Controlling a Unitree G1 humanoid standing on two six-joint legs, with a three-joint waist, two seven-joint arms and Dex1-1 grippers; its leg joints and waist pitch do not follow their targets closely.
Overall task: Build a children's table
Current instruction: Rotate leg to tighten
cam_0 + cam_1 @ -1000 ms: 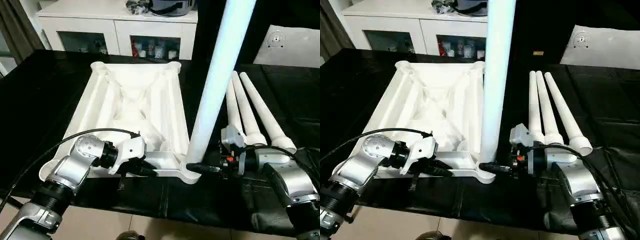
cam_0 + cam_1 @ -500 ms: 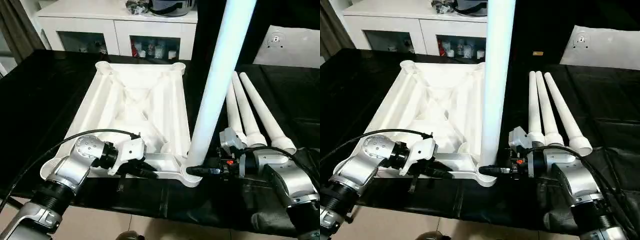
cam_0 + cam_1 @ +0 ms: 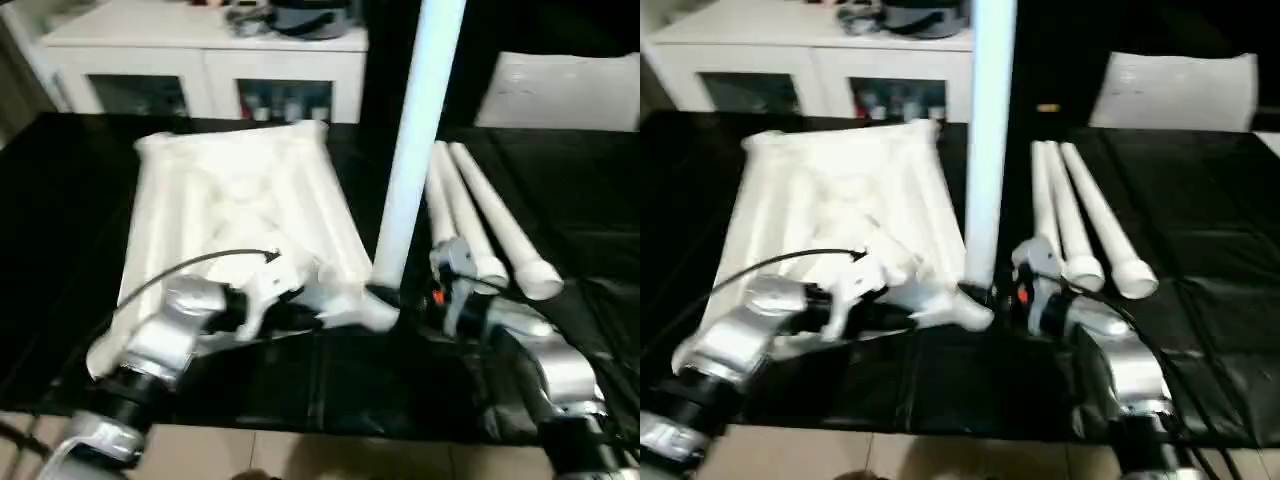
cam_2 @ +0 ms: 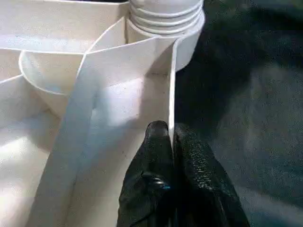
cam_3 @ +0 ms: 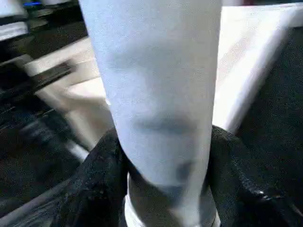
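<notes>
At the work table's (image 3: 60, 250) near edge, the left gripper (image 4: 171, 135) pinches the tabletop's (image 3: 230, 190) thin rim wall. At its near right corner socket the right gripper (image 5: 163, 189) clasps the upright leg (image 3: 415, 130). Three spare legs (image 3: 480, 225) lie just right. Bare black cloth spreads beyond; the cabinet (image 3: 200, 70) stands behind.

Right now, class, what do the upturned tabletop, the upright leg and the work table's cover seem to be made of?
Tabletop: likely moulded white plastic, smooth and slightly glossy; thin ribs and a round corner socket point that way.
Upright leg: probably the same plastic, smooth, with moulded rings at its base.
Work table cover: looks like a thin black sheet or fabric, faintly shiny, with creases; which one is unclear.
</notes>
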